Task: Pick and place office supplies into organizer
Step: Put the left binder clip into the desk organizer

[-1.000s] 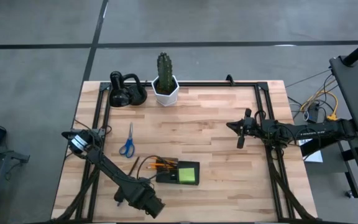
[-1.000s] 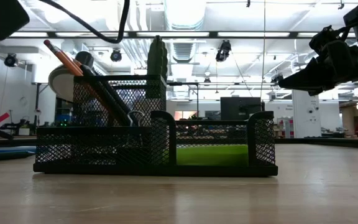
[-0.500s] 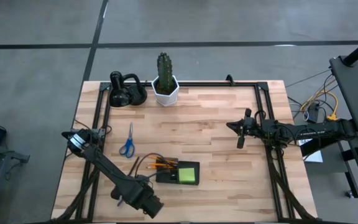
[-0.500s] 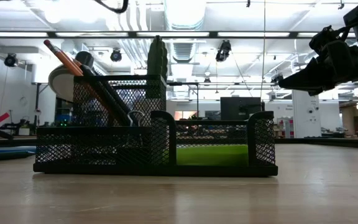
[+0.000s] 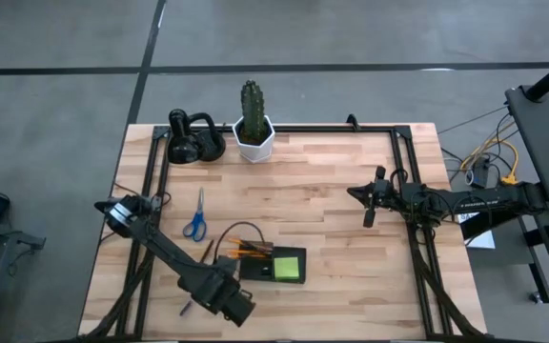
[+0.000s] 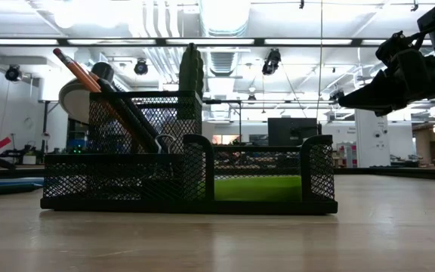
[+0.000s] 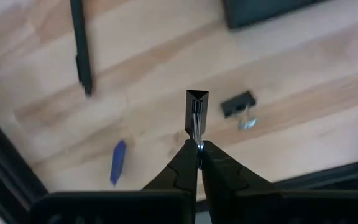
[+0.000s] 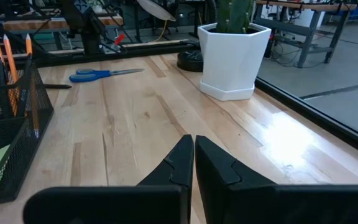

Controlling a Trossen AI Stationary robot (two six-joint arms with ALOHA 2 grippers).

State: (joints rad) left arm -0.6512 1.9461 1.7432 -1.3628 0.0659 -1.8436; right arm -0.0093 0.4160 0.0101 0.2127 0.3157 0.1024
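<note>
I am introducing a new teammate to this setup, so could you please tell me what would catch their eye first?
Probably the black mesh organizer near the table's front edge, with orange pencils standing in it and a lime-green sticky-note pad inside. Just left of it, the left gripper is shut on a small black binder clip, while blue-handled scissors lie on the wood.

We see the left arm stretched low along the table's near-left side, its left gripper (image 7: 197, 144) above the tabletop, fingers pinched together on a small black binder clip (image 7: 196, 109) (held upright). The right arm reaches in from the right edge, its right gripper (image 8: 193, 149) raised, fingers pressed together, holding nothing.
</note>
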